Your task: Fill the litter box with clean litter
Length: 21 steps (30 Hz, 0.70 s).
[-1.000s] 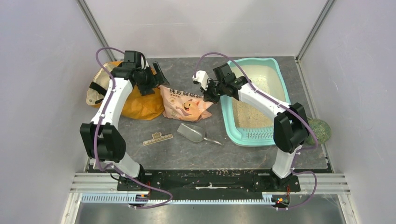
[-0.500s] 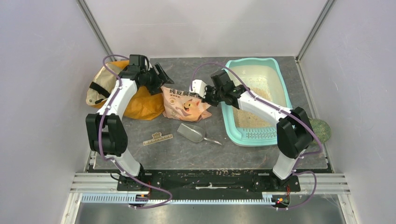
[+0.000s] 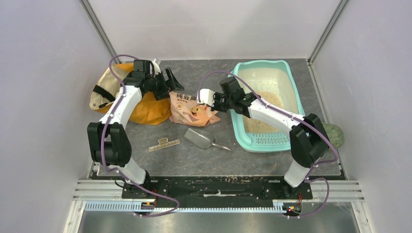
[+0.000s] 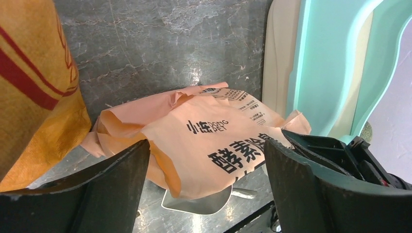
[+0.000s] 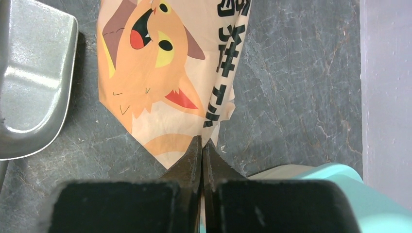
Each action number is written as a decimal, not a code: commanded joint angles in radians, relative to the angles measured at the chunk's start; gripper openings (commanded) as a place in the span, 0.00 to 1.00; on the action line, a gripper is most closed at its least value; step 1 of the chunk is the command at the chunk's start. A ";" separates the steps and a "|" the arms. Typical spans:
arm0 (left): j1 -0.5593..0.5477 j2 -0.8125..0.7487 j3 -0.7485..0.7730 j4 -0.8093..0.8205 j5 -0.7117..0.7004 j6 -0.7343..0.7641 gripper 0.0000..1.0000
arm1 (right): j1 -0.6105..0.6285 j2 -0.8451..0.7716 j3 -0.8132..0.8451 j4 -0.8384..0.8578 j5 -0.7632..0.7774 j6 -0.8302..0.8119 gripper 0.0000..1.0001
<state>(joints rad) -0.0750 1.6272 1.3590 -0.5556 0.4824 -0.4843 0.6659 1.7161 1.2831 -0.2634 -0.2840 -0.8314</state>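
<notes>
On the right side of the dark stone-patterned tabletop lies the litter box, a teal tray with a raised rim, its perforated lip at the near end; its inside is pale cream, and the clean litter lies there as a thin tan layer over the near and middle floor, while the far end shows bare cream.

Just left of the tray stands a peach-pink pouch printed with a cartoon animal and dark characters, its upper right corner held up off the tabletop by the right gripper, its upper end crumpled; the right gripper hangs at the pouch's right edge, between pouch and tray, and the right wrist view shows its fingers pressed tightly together, tips over the pouch's pale border, the pouch's upper edge pinched between them.

The left gripper is at the pouch's far left corner, spread wide; in the left wrist view its two dark fingers stand on either side of the pouch's crumpled end, and contact cannot be told.

A silver metal scoop lies near the pouch's near edge, its handle pointing right; a small wooden ruler lies to its left; an orange bag slumps beside the pouch under the left arm; a green round object sits by the tray's right near corner.
</notes>
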 commanded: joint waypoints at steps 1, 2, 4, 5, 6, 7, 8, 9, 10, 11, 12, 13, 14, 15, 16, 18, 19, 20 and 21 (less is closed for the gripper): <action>0.006 0.037 0.063 -0.008 0.058 0.064 0.89 | 0.006 -0.030 -0.014 0.043 -0.021 -0.030 0.00; 0.006 0.046 0.064 0.003 0.067 0.061 0.86 | 0.006 -0.030 -0.017 0.043 -0.026 -0.034 0.00; 0.007 0.054 0.071 0.018 0.107 0.080 0.80 | 0.006 -0.036 -0.026 0.045 -0.039 -0.040 0.00; 0.007 0.053 0.073 0.020 0.125 0.099 0.76 | 0.005 -0.041 -0.028 0.045 -0.044 -0.042 0.02; 0.007 0.050 0.069 0.024 0.139 0.114 0.72 | 0.002 -0.044 -0.028 0.043 -0.050 -0.040 0.06; 0.007 0.045 0.061 0.030 0.153 0.130 0.66 | -0.003 -0.050 -0.026 0.040 -0.058 -0.019 0.11; 0.007 0.036 0.055 0.030 0.164 0.157 0.58 | -0.012 -0.054 -0.018 0.037 -0.070 0.011 0.17; 0.007 0.029 0.046 0.028 0.165 0.173 0.48 | -0.022 -0.055 0.002 0.020 -0.088 0.042 0.22; 0.009 0.024 0.039 0.022 0.169 0.192 0.40 | -0.039 -0.054 0.025 -0.008 -0.116 0.077 0.26; 0.009 0.021 0.036 0.008 0.170 0.211 0.31 | -0.054 -0.051 0.058 -0.044 -0.140 0.114 0.39; 0.009 0.018 0.033 -0.003 0.174 0.234 0.18 | -0.073 -0.046 0.088 -0.081 -0.176 0.159 0.54; 0.009 0.012 0.030 -0.014 0.170 0.256 0.06 | -0.091 -0.039 0.125 -0.113 -0.217 0.201 0.67; 0.009 0.008 0.024 -0.022 0.170 0.274 0.02 | -0.113 -0.028 0.157 -0.150 -0.258 0.248 0.74; 0.009 0.003 0.019 -0.025 0.176 0.295 0.02 | -0.134 -0.013 0.200 -0.188 -0.311 0.292 0.81; 0.009 -0.005 0.008 -0.023 0.181 0.314 0.02 | -0.149 0.009 0.237 -0.233 -0.346 0.328 0.86; 0.010 -0.032 -0.029 0.023 0.188 0.341 0.02 | -0.173 0.065 0.329 -0.306 -0.424 0.396 0.88; 0.011 -0.052 -0.055 0.063 0.193 0.350 0.02 | -0.182 0.097 0.364 -0.334 -0.455 0.431 0.88; 0.010 -0.074 -0.081 0.103 0.197 0.356 0.02 | -0.186 0.122 0.400 -0.348 -0.481 0.456 0.89; 0.011 -0.093 -0.115 0.152 0.202 0.365 0.02 | -0.189 0.144 0.425 -0.350 -0.497 0.488 0.90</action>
<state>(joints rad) -0.0620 1.6341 1.3273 -0.5365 0.6174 -0.2222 0.4931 1.7710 1.5890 -0.4969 -0.6086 -0.5274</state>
